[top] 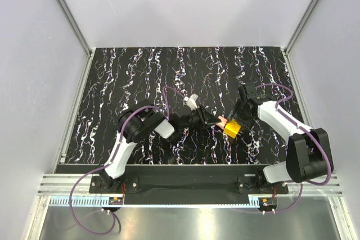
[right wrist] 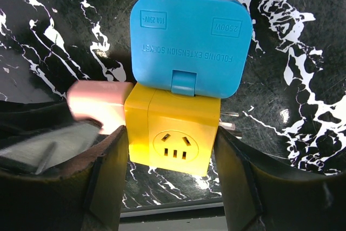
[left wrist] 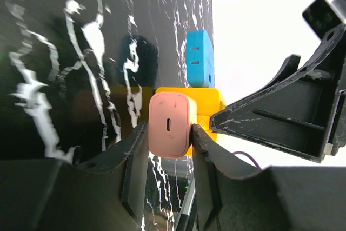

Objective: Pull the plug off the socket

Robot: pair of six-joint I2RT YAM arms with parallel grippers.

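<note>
The small pink rounded plastic plug (left wrist: 169,124), likely light, stiff and slick, sits in the yellow plastic cube socket (right wrist: 173,133) at mid black marbled table (top: 140,71), the left gripper (left wrist: 169,136) clamped on its flat sides and the right gripper (right wrist: 172,152) clamped on the socket's 2 sides.

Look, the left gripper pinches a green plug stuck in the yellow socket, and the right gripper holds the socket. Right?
Not quite. The plug is pink, not green; the left wrist view shows it. The left gripper does pinch it, it sits in the yellow socket, and the right gripper holds that socket.
</note>
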